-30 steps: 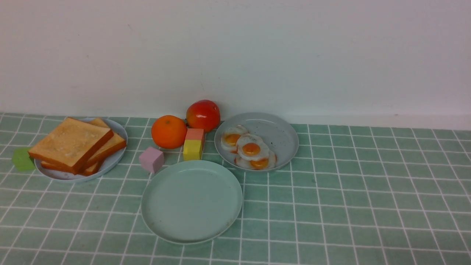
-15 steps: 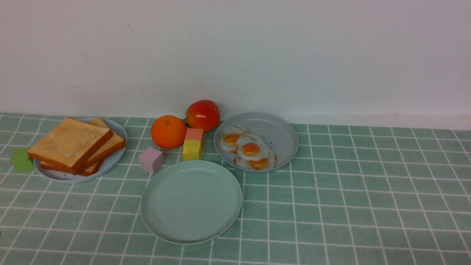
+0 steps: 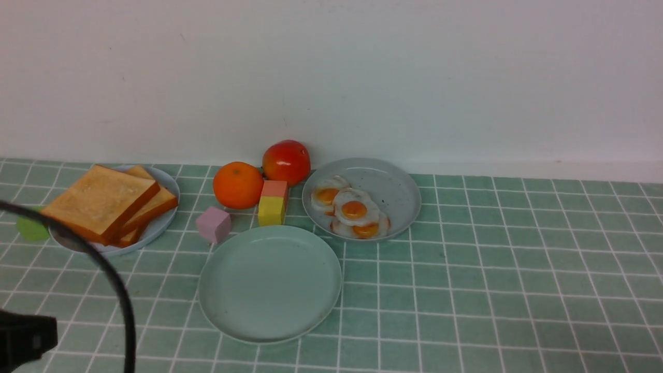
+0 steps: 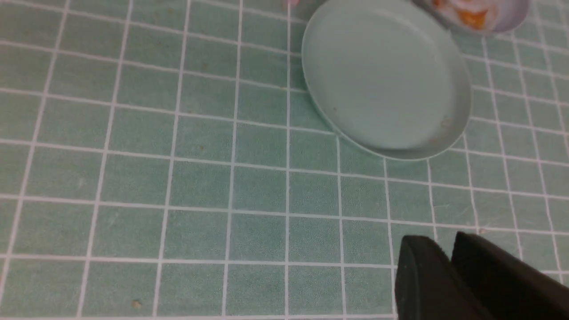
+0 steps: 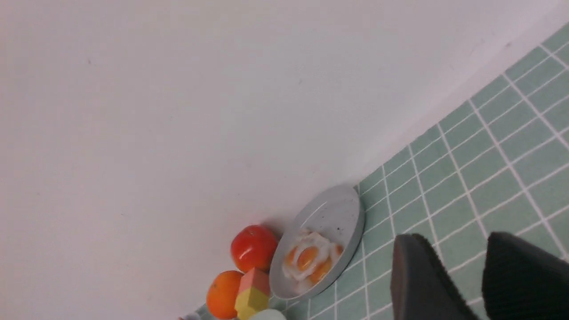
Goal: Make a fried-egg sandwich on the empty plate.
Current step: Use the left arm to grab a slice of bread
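The mint-green empty plate [image 3: 269, 284] lies bare at the table's centre front; it also shows in the left wrist view [image 4: 386, 80]. Stacked toast slices [image 3: 101, 202] sit on a bluish-white plate [image 3: 155, 231] at the far left. Three fried eggs [image 3: 354, 210] lie on a grey speckled plate [image 3: 388, 186] behind and right of it, and they also show in the right wrist view [image 5: 306, 260]. My left gripper [image 4: 442, 242] is shut and empty above bare tiles, near side of the empty plate. My right gripper [image 5: 458, 240] is slightly open and empty, far to the right of the eggs.
An orange [image 3: 238, 185], a red fruit [image 3: 286, 161], a pink-and-yellow block [image 3: 273, 203] and a pink cube [image 3: 213, 224] stand behind the empty plate. A green piece [image 3: 31, 228] lies left of the toast plate. My left arm's black cable [image 3: 111, 274] arcs in front of the toast.
My left arm's black body and cable have come into the front view at the lower left. The plates and food have not moved.
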### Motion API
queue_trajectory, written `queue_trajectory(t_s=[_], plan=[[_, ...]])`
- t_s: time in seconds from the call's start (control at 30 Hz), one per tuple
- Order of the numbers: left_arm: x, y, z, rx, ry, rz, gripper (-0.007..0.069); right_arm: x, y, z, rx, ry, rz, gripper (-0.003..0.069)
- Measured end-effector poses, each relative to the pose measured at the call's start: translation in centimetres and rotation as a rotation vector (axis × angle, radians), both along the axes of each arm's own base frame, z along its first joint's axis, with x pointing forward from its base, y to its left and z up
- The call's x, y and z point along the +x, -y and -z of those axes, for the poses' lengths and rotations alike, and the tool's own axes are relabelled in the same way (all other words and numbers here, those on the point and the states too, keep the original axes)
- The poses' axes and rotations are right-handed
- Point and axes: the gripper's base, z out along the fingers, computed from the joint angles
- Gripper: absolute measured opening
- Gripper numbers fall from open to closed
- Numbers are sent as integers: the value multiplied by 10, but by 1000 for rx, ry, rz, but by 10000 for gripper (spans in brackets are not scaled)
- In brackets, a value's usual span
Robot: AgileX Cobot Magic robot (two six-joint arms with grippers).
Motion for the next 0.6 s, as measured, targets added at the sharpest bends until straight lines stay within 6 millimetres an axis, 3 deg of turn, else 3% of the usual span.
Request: queue_trajectory(t_s=[0.13,0.17,0.2,0.3,0.33,0.37,0.47,0.6], plan=[[25,3,2,19,-67,32,108,-6,-14,-31,-97,-60,-179,154],[26,3,2,15,-73,32,108,-6,-15,-30,-102,-78,-191,154],[31,5,4,14,-91,46,108,-7,-21,-51,-180,-103,-264,104],[34,10,7,24,-106,83,108,-3,-27,-79,-368,-164,-376,31],[37,14,10,41,-119,112,108,3,-29,-97,-476,-208,-441,1],[37,15,10,44,-119,115,108,5,-29,-99,-502,-211,-448,0],[49,15,18,111,-128,132,108,32,-33,-134,-707,-266,-558,-3],[77,12,17,192,-95,93,108,57,-37,-157,-770,-292,-633,1]])
